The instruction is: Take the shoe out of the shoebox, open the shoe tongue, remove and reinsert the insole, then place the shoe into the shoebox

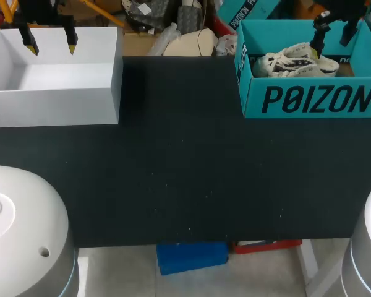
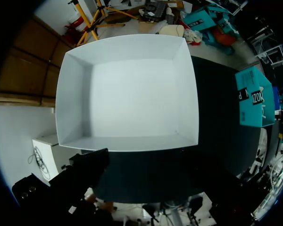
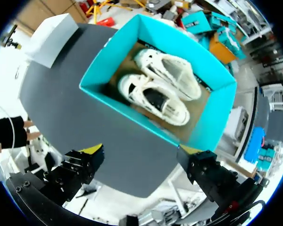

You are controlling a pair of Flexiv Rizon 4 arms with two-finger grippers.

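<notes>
Tabletop (image 1: 185,173) (black) bears white box (image 1: 55,105), teal shoebox (image 1: 309,99) with shoes (image 1: 290,62); left pincer (image 1: 50,46) and right pincer (image 1: 332,44) gape, empty.

Shoebox (image 1: 309,99) was teal with dark block lettering. Shoes (image 1: 294,62) inside were cream-white with black patches. Other box (image 1: 55,105) was plain white. Counter (image 1: 185,179) was black. Left claw (image 1: 50,44) was black, yellow-tipped.
</notes>
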